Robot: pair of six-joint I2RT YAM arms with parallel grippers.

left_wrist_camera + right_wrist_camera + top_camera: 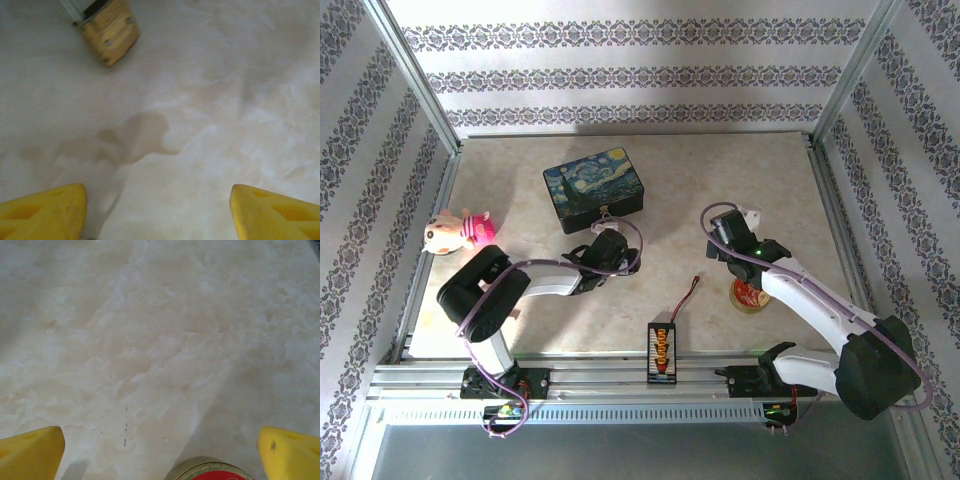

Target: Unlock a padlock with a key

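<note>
Item 1: padlock, brass, lying on table ahead of left gripper; fingers spread, nothing between. Right gripper spread, empty. Step, judged: reaching for padlock; next, advance until fingers straddle body

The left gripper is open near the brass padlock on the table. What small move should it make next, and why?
Probably ease the left gripper forward, toward the upper left of its wrist view, until the padlock sits between the fingers. Right now the fingers stand apart over bare table, and the padlock lies ahead of them, off-centre and untouched.
</note>
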